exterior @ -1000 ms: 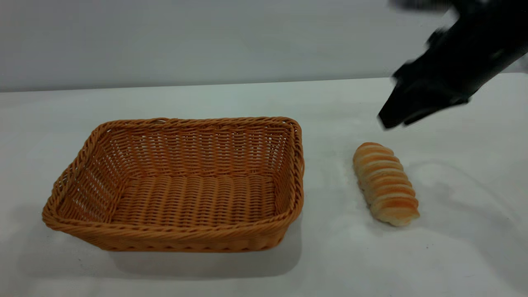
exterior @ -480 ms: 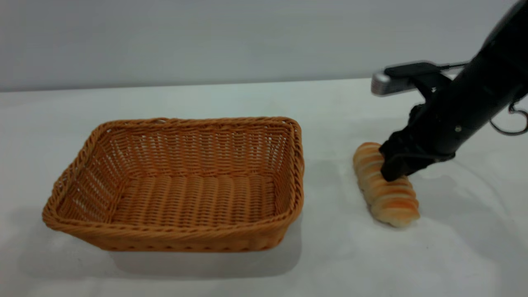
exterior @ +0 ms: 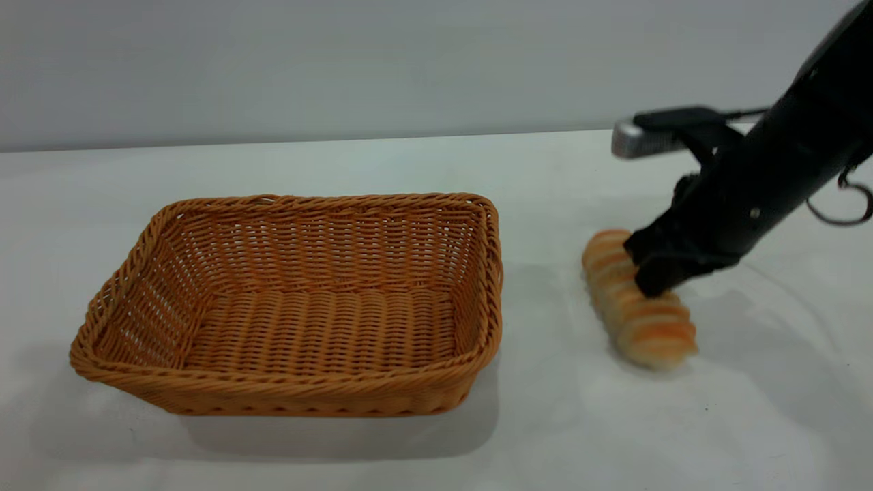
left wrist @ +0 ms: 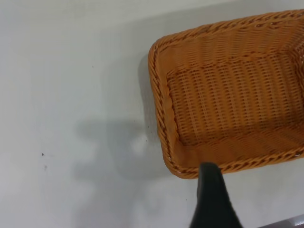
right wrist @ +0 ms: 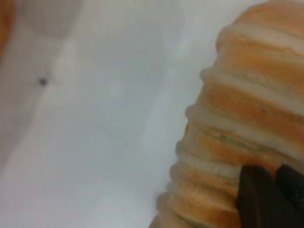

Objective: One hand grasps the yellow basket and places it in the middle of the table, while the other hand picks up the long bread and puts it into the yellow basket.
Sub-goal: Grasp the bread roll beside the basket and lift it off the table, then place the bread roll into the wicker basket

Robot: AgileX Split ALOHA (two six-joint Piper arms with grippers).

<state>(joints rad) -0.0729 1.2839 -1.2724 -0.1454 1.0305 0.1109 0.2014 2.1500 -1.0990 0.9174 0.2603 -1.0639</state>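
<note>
The yellow basket (exterior: 320, 202) stands empty on the white table (exterior: 409, 164), left of the middle. It also shows in the left wrist view (left wrist: 159, 95). The long bread (exterior: 644, 320) lies to the right of the basket, apart from it. My right gripper (exterior: 656, 276) reaches down from the right and is shut on the bread's far half. In the right wrist view a dark finger (right wrist: 259, 199) presses against the ridged bread (right wrist: 247, 109). My left gripper (left wrist: 212, 194) hangs above the table beside the basket's rim, out of the exterior view.
A grey wall runs behind the table's far edge. The right arm (exterior: 784, 170) slants down from the upper right with a silver camera block (exterior: 638, 140) on it. White table lies between basket and bread (exterior: 545, 286).
My right gripper dropped from above the table onto the bread and closed on it. The bread has shifted slightly and looks blurred. The basket has not moved.
</note>
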